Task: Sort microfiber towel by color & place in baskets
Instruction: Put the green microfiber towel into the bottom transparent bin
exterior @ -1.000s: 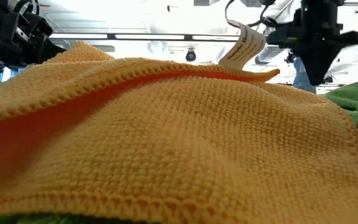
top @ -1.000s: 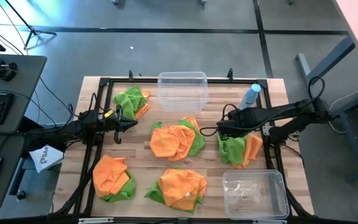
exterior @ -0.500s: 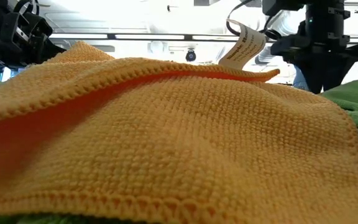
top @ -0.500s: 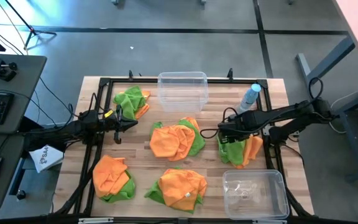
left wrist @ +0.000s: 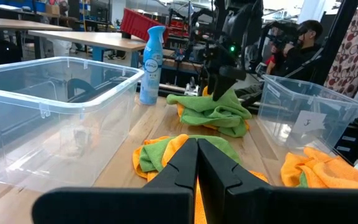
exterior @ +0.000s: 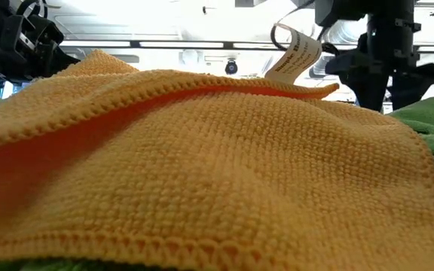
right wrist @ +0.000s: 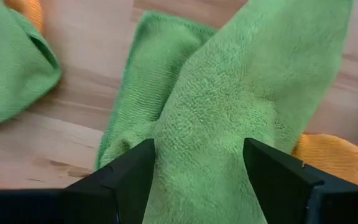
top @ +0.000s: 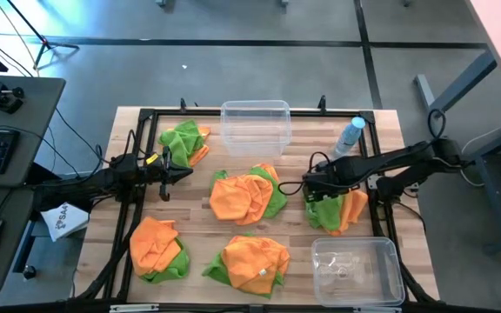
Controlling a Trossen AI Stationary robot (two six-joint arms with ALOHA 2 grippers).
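Note:
Several heaps of orange and green microfiber towels lie on the wooden table (top: 390,130). My right gripper (top: 314,187) points down, open, over the right heap (top: 337,210). In the right wrist view its fingers straddle a raised fold of a green towel (right wrist: 229,106), with an orange towel (right wrist: 328,155) beside it. My left gripper (top: 174,171) waits shut and level at the left, near a green and orange heap (top: 185,141). One clear basket (top: 255,126) stands at the far middle, another (top: 355,269) at the near right. My right gripper comes at the green towel from above, one finger (right wrist: 129,177) on each side of the raised fold (right wrist: 194,134). Whether the fingers touch the cloth I cannot tell. The towel lies on the table and on the heap.
A blue spray bottle with a blue cap (top: 350,135) stands far right, close behind my right arm. More towel heaps lie at the centre (top: 246,196), near left (top: 156,248) and near middle (top: 255,261). A black frame (top: 146,113) edges the table.
My right gripper has sunk toward the right heap and opened from shut to part open. The towels have stayed where they were.

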